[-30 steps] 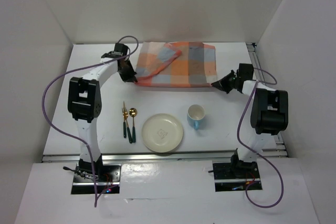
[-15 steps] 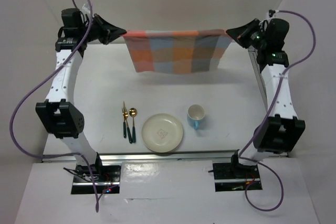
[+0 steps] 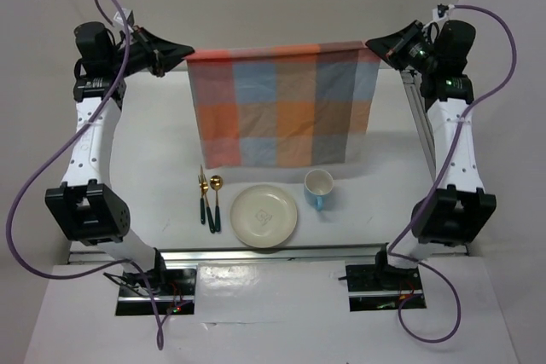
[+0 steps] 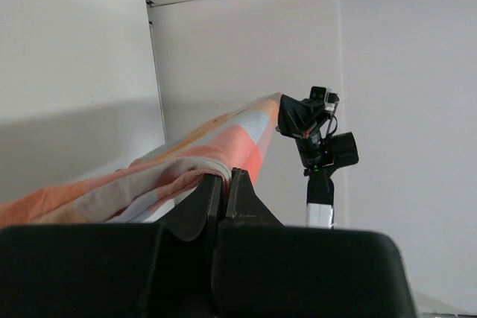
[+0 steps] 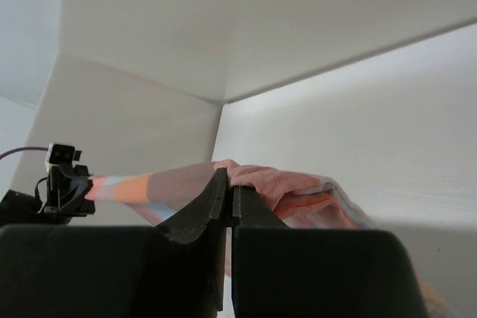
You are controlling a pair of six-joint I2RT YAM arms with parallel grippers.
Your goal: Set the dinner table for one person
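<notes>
The orange-and-blue-grey checked cloth (image 3: 281, 104) hangs spread out, held high above the white dinner table (image 3: 162, 147). My left gripper (image 3: 186, 55) is shut on its top left corner, and the cloth shows bunched at the jaws in the left wrist view (image 4: 171, 173). My right gripper (image 3: 372, 44) is shut on its top right corner, seen bunched in the right wrist view (image 5: 291, 184). The cloth's lower edge hangs just behind the cream plate (image 3: 265, 216), the blue cup (image 3: 318, 188), and the gold fork (image 3: 203, 193) and spoon (image 3: 216, 198).
White walls enclose the table at the back and sides. A metal rail (image 3: 264, 252) runs along the near edge and another (image 3: 418, 121) along the right side. Purple cables loop from both arms.
Both grippers lifted the cloth off the table and pulled it out taut between them, then raised it higher, so it now hangs fully unfolded.
</notes>
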